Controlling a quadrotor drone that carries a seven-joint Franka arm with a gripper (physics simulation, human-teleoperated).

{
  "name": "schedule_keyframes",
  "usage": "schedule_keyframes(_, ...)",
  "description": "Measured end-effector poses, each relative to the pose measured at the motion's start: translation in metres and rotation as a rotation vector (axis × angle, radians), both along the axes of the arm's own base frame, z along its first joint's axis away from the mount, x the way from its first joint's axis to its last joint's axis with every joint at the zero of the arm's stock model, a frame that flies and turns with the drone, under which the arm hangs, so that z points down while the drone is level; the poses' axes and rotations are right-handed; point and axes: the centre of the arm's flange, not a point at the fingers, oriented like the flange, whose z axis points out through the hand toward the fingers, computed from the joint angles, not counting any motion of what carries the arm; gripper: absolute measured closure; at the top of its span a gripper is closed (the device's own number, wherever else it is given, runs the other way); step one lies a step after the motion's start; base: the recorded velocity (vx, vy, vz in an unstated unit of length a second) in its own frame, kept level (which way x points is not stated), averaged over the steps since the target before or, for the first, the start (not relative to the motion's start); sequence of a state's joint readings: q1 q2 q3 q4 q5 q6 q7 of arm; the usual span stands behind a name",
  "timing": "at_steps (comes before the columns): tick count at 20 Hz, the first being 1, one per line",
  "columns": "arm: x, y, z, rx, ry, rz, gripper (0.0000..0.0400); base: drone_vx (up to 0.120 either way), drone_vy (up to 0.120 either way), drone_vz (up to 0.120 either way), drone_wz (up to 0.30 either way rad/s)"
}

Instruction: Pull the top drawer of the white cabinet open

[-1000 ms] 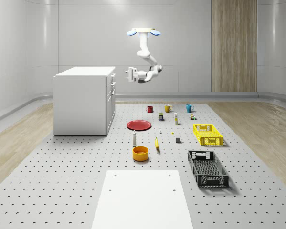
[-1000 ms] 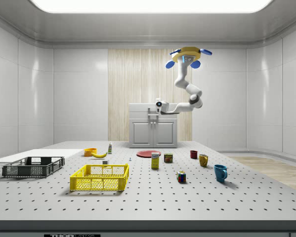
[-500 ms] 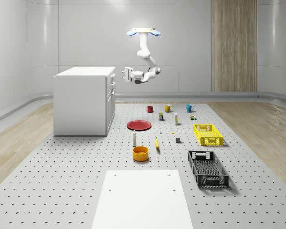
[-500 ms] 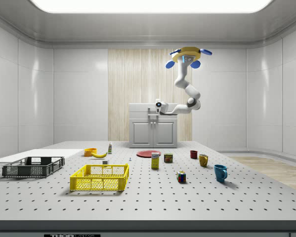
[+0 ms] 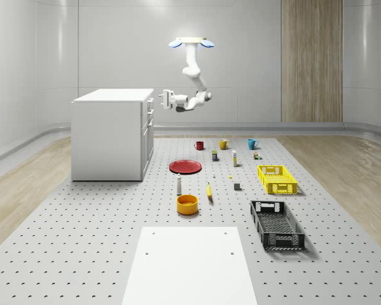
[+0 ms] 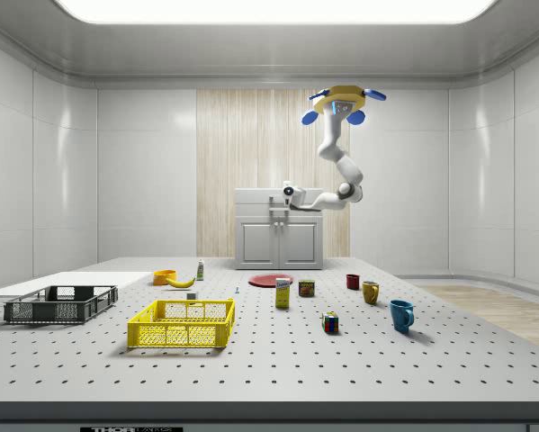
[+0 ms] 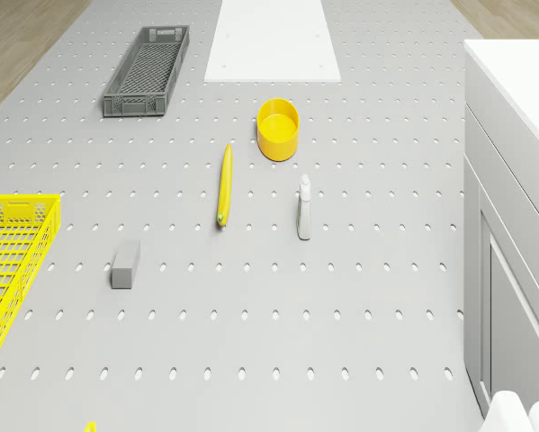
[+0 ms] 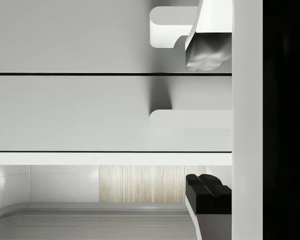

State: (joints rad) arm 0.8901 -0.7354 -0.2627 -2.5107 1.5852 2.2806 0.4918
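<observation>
**Gripper closes in on cabinet's top drawer handle**

Your quadrotor drone (image 5: 191, 42) hovers high above the perforated grey table (image 5: 101, 254), over the stretch near the red mug, beyond the flat red plate (image 5: 185, 166). The arm reaches sideways toward the cabinet front, putting the two-finger gripper (image 5: 162, 99) just beside the top drawer (image 5: 150, 102) at the cabinet's upper edge. In the wrist view the fingers (image 8: 208, 47) stand spread, one at 12 o'clock and one at 6, with the drawer's pale bar handle (image 8: 190, 118) between them, offset toward the top drawer's seam. The drawer looks shut. Your risk: closing now may catch only the handle's end and slip off when you pull, or drone drift may knock the fingers against the drawer face.
</observation>
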Motion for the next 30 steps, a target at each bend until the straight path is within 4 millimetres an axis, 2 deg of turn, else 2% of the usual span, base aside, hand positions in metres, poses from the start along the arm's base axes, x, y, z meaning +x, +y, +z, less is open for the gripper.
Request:
schedule_keyframes(12, 0.000, 0.006, 0.000, 0.000, 0.000, 0.000, 0.0095, 0.000, 0.000, 0.000, 0.000)
schedule_keyframes(24, 0.000, 0.038, 0.000, 0.000, 0.000, 0.000, 0.0095, 0.000, 0.000, 0.000, 0.000)
schedule_keyframes(30, 0.000, 0.046, 0.000, 0.000, 0.000, 0.000, 0.0095, 0.000, 0.000, 0.000, 0.000)
